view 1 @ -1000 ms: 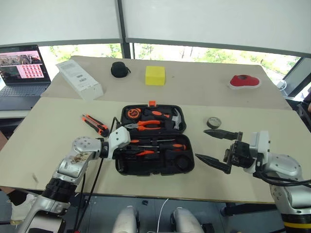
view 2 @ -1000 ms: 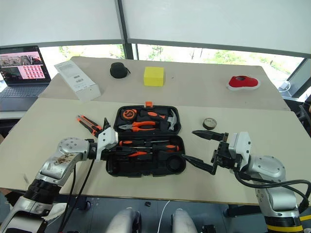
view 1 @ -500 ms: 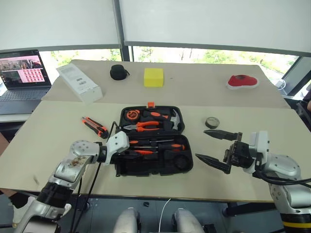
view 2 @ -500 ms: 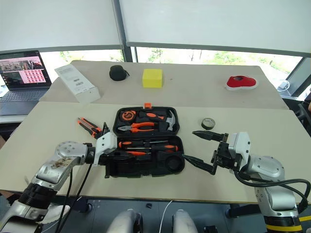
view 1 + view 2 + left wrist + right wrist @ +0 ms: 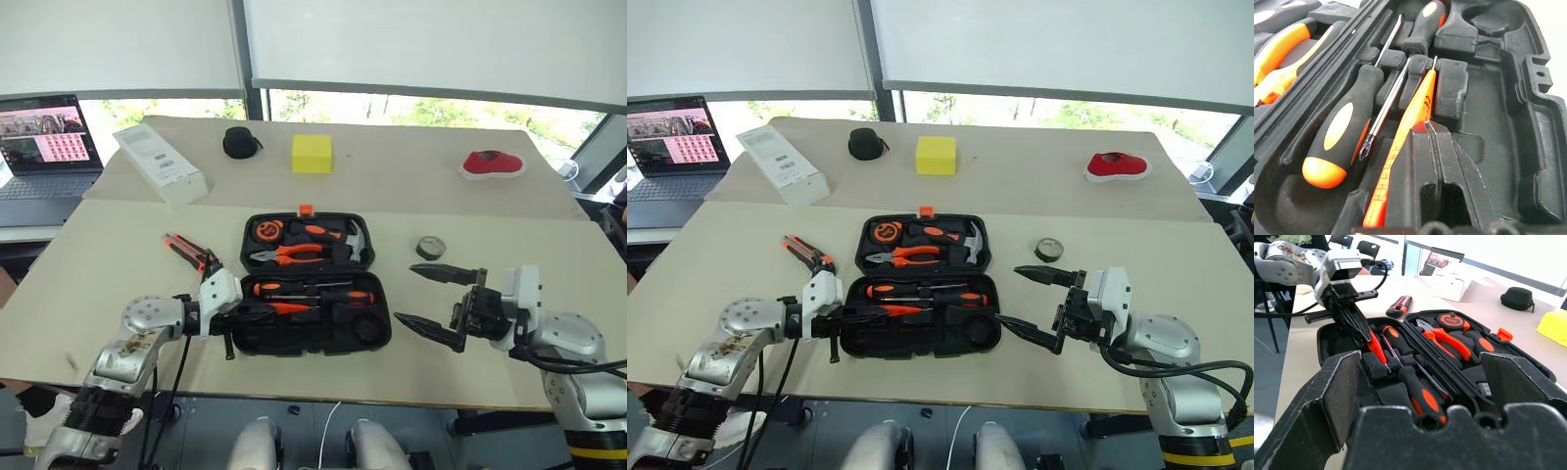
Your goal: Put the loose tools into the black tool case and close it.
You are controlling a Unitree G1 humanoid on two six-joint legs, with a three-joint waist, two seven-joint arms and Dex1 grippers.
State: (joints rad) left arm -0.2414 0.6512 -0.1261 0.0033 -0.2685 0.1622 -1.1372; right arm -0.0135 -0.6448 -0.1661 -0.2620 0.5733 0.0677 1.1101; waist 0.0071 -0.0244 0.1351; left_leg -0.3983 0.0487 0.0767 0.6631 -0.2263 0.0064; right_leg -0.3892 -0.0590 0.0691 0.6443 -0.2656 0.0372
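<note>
Your left gripper point(image 5: 1432, 147) is clenched empty against the orange tester screwdriver point(image 5: 1405, 132) inside the open tool case point(image 5: 377, 338); your right gripper point(image 5: 436, 299) hangs released beside it.

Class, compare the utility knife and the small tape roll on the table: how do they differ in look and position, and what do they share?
The utility knife is long and orange-and-black; the tape roll is round and dark. The utility knife lies left of the black tool case, the tape roll to its right. Both rest on the table, outside the open case.
</note>
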